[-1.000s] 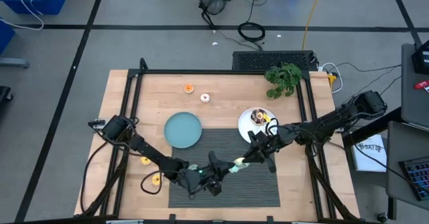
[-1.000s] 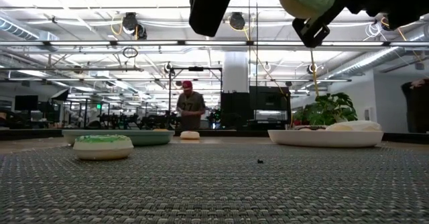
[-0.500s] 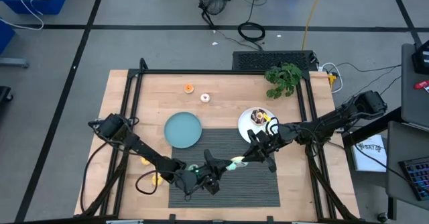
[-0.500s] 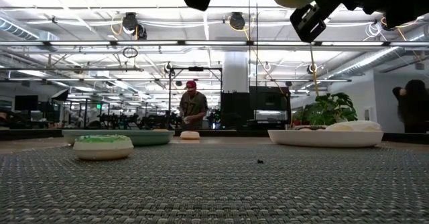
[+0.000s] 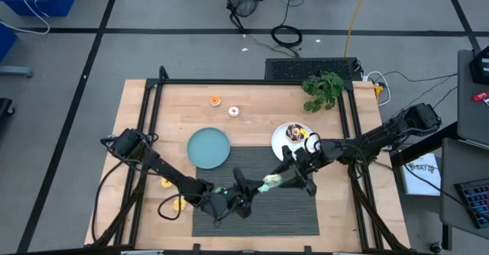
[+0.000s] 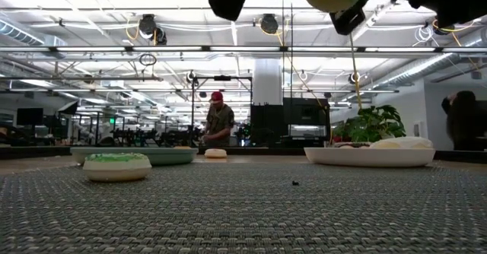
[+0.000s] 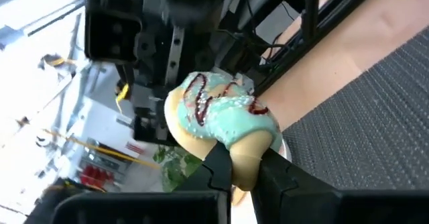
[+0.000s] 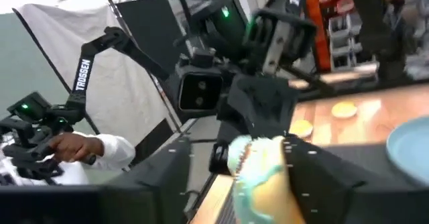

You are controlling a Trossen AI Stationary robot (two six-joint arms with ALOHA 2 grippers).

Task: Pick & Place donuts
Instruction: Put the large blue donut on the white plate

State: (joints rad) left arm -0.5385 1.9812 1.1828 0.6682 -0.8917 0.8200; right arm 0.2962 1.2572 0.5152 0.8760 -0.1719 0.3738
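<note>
Mint donut (image 7: 224, 114) pinched between left fingers (image 7: 218, 167); right fingers (image 8: 305, 163) flank it

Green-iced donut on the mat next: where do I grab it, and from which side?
Pinch the green-iced donut across its outer rim, coming straight down: it lies flat on the mat, icing up, sides clear. The left gripper, above the mat, holds the mint donut.

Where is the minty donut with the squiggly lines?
The mint donut is up in the air over the dark mat, held by the left gripper.
</note>
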